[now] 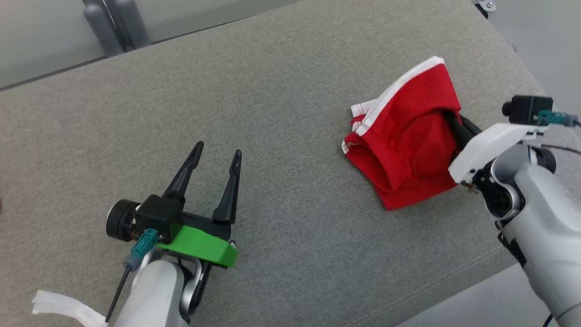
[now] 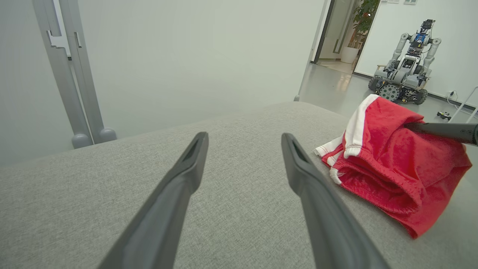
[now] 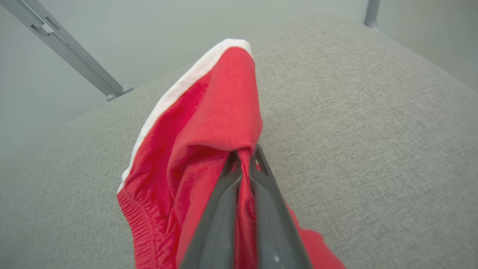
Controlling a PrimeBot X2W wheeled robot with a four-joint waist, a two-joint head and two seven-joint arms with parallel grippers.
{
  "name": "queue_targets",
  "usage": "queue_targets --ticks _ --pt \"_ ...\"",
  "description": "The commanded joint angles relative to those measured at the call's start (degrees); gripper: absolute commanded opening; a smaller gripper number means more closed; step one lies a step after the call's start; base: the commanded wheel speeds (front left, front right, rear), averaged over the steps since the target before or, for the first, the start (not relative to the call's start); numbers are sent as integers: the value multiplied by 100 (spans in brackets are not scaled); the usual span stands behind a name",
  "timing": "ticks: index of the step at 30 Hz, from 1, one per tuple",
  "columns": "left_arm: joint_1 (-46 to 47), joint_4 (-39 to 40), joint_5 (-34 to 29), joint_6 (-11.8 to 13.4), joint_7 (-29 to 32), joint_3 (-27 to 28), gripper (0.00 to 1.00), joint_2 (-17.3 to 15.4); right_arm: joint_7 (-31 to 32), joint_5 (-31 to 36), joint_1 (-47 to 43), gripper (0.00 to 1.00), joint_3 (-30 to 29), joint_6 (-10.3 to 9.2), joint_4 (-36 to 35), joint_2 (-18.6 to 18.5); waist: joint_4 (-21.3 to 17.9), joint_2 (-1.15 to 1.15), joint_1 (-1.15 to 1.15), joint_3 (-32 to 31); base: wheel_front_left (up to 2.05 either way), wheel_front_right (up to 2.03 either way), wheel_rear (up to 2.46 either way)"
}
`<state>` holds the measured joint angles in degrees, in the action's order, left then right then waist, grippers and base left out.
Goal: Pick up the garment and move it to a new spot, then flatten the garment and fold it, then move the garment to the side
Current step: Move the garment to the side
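Nearest, the left gripper (image 1: 218, 151) hovers over the grey worktop (image 1: 290, 236), fingers spread and empty. Farther right, the right gripper (image 3: 244, 158) pinches a fold of the red, white-banded garment (image 1: 404, 141), which lies bunched near the worktop's right edge.

garment (image 1: 404, 136): I see red shorts with white trim.
state: crumpled in a heap, one white-edged corner raised in a peak.
place: on the grey bench (image 1: 272, 113), toward its right edge.
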<state>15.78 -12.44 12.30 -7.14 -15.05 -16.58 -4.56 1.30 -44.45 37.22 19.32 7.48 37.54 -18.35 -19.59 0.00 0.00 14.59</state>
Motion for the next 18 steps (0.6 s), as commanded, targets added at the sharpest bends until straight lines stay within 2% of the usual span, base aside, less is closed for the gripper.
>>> queue_targets --ticks 1,6,10,18 --pt "155 5 -59 -33 -18 -4 100 -88 3 -28 263 0 98 3 -26 -165 141 0 0 446 0 0 0" --pt "461 27 -102 -30 10 -138 100 -233 136 -271 976 0 645 3 31 -713 365 0 0 1063 0 0 0" --pt "637 52 -95 -33 14 -189 100 -301 47 -434 1391 0 854 2 288 -1142 527 0 0 1427 0 0 0" --pt "825 139 -117 -32 20 -204 100 -429 -227 -727 1967 0 885 2 1104 -1722 732 0 0 1875 0 0 0"
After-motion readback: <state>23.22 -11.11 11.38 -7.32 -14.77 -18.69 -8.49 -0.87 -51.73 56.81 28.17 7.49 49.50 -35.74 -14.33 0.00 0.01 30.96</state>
